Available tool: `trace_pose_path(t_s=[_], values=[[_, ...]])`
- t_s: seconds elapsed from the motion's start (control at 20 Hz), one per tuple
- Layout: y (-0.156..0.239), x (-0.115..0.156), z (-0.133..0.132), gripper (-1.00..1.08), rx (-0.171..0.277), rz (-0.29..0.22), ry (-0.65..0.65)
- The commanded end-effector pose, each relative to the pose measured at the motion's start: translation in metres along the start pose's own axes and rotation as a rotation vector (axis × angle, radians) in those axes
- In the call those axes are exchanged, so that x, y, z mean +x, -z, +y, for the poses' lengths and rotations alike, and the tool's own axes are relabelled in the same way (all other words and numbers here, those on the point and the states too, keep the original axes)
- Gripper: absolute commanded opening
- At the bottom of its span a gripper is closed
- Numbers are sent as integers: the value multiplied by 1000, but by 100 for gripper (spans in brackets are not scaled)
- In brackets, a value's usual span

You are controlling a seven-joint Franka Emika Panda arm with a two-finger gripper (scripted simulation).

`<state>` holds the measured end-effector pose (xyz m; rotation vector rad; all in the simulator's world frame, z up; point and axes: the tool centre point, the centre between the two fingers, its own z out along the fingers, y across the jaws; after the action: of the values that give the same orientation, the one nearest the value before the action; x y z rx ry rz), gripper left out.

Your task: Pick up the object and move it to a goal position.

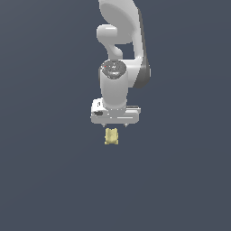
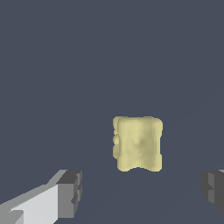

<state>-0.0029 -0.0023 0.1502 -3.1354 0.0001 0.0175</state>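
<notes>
A: Largest element first. What dominates the exterior view?

B: The white Panda arm (image 1: 119,40), hanging straight down over a plain dark blue-grey floor (image 1: 45,180). At its end sits the gripper (image 1: 114,125), its wide white body level, with two short fingertips just showing beneath it.

A: State of the gripper?

B: Released. In the wrist view the two dark grey finger pads (image 2: 70,192) stand well apart, with nothing between them.

A: And the object?

B: The small pale yellow object (image 1: 112,136) lies on the floor just below the gripper and apart from it, slightly toward the exterior view's left of the gripper's centre. In the wrist view it (image 2: 138,143) appears ahead of the gap between the pads, not yet inside it.

A: Orientation?

B: A blocky, slightly elongated lump with knobbly corners. Its long axis appears to run crosswise to the line joining the pads, so the jaws would close across its narrower width.

A: Handling?

B: Probably light and rigid, much narrower than the opening. The flatter long sides offer the best hold; the lumpy corners could let it twist.
</notes>
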Motion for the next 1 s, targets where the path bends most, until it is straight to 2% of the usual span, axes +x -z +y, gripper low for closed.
trace_pose_path(t_s=[0.0,0.55,0.95], values=[[0,0,0,100,0,0,0],[12,6,-14,100,-7,18,74],[-13,5,-3,100,-5,15,47]])
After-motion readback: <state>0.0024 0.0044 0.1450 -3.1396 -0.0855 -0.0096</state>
